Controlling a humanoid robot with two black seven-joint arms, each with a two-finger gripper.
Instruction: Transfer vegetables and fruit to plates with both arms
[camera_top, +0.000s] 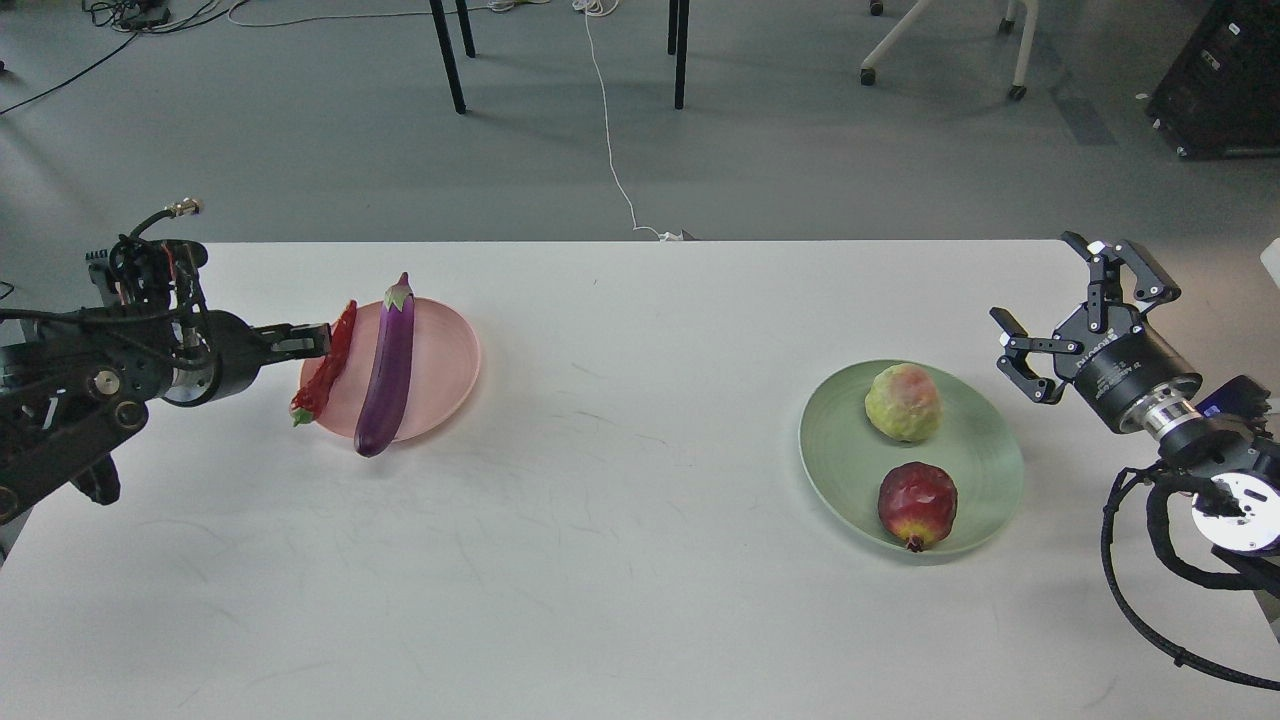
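Observation:
The purple eggplant (388, 370) lies lengthwise on the small pink plate (446, 360), its lower end over the front rim. The red chili pepper (327, 367) lies along the plate's left rim, its lower tip off the plate. My left gripper (322, 341) reaches in from the left, its fingers close together at the chili's middle. The bumpy yellow-green fruit (903, 402) and the dark red pomegranate (917, 503) sit on the green plate (985, 460). My right gripper (1045, 305) is open and empty, just right of and behind the green plate.
The white table (620, 480) spreads between the two plates. Its far edge runs just behind the pink plate. Chair legs and a white cable are on the floor beyond the table.

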